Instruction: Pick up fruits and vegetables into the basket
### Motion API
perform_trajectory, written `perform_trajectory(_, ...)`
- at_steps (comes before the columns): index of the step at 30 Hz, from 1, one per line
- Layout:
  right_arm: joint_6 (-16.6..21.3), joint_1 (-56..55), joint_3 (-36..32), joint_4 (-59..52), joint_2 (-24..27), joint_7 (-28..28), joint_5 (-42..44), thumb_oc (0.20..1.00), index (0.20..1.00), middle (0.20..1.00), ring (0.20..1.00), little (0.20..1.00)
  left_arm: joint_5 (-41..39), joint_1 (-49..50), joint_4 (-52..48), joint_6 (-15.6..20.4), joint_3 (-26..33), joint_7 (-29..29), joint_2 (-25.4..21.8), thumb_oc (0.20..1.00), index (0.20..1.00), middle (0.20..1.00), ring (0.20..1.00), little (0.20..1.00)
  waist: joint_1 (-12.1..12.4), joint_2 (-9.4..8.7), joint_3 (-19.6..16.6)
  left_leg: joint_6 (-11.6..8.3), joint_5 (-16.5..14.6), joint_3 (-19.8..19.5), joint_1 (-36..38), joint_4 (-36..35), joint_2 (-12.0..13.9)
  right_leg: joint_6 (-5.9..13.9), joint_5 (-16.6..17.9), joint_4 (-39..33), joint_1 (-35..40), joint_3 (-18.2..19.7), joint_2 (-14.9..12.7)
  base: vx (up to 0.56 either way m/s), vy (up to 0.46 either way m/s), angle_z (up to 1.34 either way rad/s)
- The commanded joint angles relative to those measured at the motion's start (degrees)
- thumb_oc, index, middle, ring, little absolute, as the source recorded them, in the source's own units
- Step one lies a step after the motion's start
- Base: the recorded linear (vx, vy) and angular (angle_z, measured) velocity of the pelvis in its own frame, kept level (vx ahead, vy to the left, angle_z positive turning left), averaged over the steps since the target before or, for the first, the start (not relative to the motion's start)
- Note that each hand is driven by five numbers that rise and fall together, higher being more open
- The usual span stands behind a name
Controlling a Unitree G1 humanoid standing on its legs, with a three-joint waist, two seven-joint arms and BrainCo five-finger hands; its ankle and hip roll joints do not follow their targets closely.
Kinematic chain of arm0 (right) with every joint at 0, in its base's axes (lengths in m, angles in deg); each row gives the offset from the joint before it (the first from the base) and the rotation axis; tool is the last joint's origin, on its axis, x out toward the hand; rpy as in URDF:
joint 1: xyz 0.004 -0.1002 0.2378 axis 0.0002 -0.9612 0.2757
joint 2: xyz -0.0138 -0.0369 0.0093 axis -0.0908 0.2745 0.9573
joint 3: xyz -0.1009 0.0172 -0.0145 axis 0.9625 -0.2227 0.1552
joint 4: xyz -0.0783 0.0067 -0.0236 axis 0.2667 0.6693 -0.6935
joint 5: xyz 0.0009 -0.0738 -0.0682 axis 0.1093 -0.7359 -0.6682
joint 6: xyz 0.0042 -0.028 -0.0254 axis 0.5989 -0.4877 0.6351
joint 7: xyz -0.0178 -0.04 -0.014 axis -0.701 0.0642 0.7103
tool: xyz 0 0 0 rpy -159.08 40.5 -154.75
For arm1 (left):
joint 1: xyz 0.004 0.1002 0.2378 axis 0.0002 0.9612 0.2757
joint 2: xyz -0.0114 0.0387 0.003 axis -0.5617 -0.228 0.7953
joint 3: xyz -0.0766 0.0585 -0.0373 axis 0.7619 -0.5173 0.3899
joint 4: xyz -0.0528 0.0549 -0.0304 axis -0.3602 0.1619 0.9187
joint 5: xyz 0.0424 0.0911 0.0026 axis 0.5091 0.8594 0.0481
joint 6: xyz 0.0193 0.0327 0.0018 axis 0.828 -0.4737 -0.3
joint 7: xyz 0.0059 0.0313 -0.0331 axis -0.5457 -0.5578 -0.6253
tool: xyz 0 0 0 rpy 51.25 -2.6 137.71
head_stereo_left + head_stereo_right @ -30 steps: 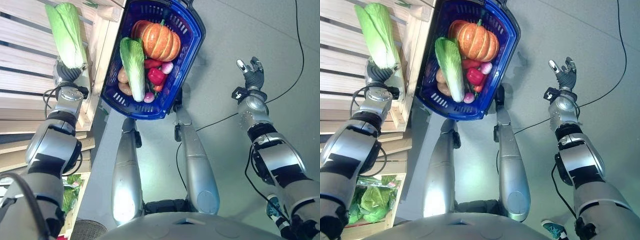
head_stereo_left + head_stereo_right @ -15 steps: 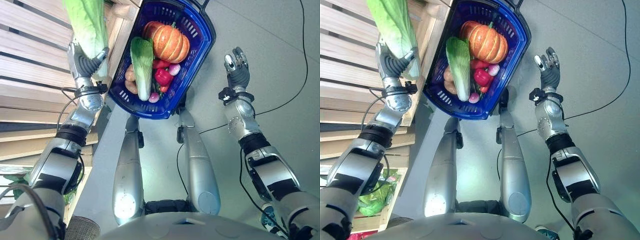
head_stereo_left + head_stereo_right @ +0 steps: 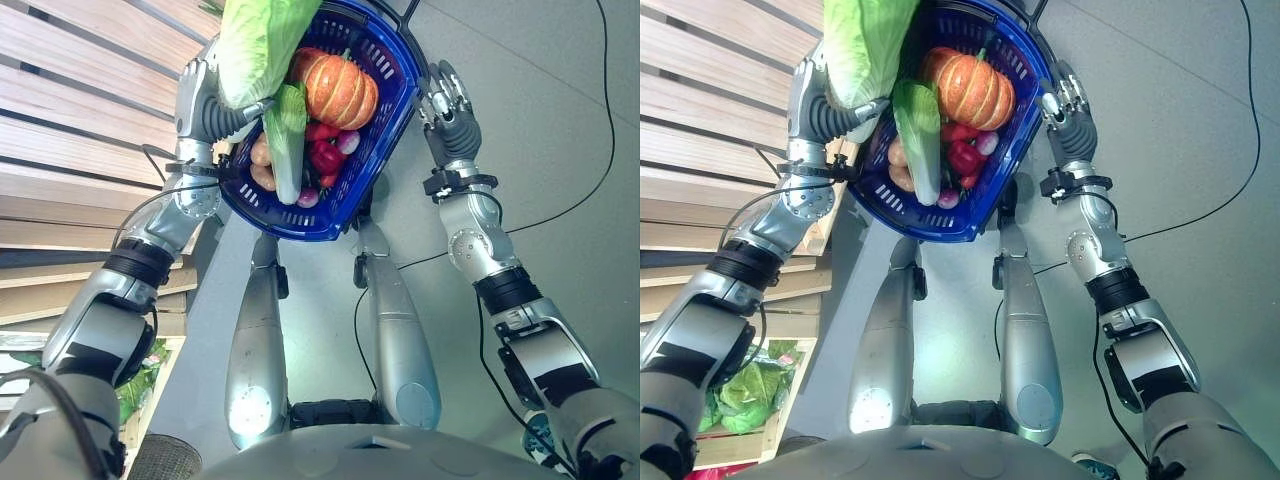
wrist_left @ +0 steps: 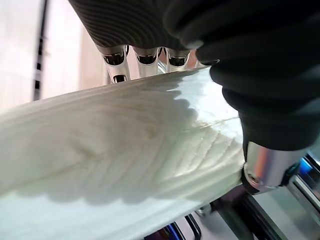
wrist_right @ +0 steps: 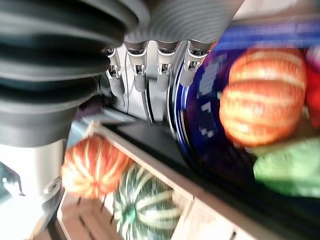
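Left hand (image 3: 205,105) grips cabbage (image 3: 255,40) at basket's (image 3: 395,75) 10 o'clock rim; right hand (image 3: 447,110) relaxed, holding nothing, at 3 o'clock.

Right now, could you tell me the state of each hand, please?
Left hand: shut on the napa cabbage.
Right hand: open, beside the blue basket.

Left arm reaches up and forward, left hand (image 3: 205,105) with fingers and thumb wrapped tight around what it's carrying. Right arm's stretched forward too, right hand (image 3: 447,108) up near the front with its fingers (image 5: 150,70) pretty much straight, not holding anything.
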Motion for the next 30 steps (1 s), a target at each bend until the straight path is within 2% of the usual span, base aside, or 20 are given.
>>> perform_trajectory(1,-1.1,-1.0,1.2,-7.4,1.9,-2.4,-4.1,1.000,1.000,1.000,1.000,1.000,0.4,-1.4,-7.4,1.8,-1.6,5.1,1.4,0.200,0.200,0.200,0.200,0.200,-0.8,1.47,-1.0,1.44,-0.7,1.9,-0.5,-1.6,-3.3,3.72,-5.4,2.6,3.3,-3.6,1.6,0.00,0.000,0.00)
perform_trajectory(9,-3.8,0.3,4.9,-11.2,3.9,2.0,-12.6,1.000,1.000,1.000,1.000,1.000,-1.3,-1.8,-10.7,2.2,-4.5,10.7,0.9,0.200,0.200,0.200,0.200,0.200,-1.1,1.51,-1.0,1.45,-0.5,2.0,-0.7,-1.3,-3.2,3.87,-5.3,3.1,3.1,-2.9,1.9,0.00,0.000,0.00)
perform_trajectory(13,-5.0,0.8,6.3,-12.0,4.2,2.6,-13.7,1.000,1.000,1.000,1.000,1.000,-2.0,-2.1,-12.3,2.2,-5.9,13.6,1.1,0.200,0.200,0.200,0.200,0.200,-1.0,1.65,-1.0,1.52,-0.5,1.9,-0.9,-1.1,-3.2,3.99,-5.3,3.3,3.0,-2.7,1.9,0.00,0.000,0.00)
perform_trajectory(18,-6.0,1.6,7.6,-13.1,4.6,2.0,-12.5,1.000,1.000,1.000,1.000,1.000,-2.6,-2.1,-13.4,1.8,-7.7,16.1,1.4,0.200,0.200,0.200,0.200,0.200,-0.9,1.59,-1.0,1.51,-0.6,2.0,-1.1,-0.9,-3.1,4.10,-5.2,3.3,2.8,-2.6,1.8,0.00,0.000,0.00)
perform_trajectory(30,-6.0,2.1,8.7,-15.9,4.1,-4.9,-3.8,1.000,1.000,1.000,1.000,1.000,-4.7,-3.1,-12.7,-1.9,-11.7,23.7,1.4,0.200,0.200,0.200,0.200,0.200,-0.8,0.94,-1.0,1.53,-0.7,2.1,-1.6,-0.5,-2.8,4.53,-5.0,3.8,2.2,-2.8,1.7,0.00,0.000,0.00)
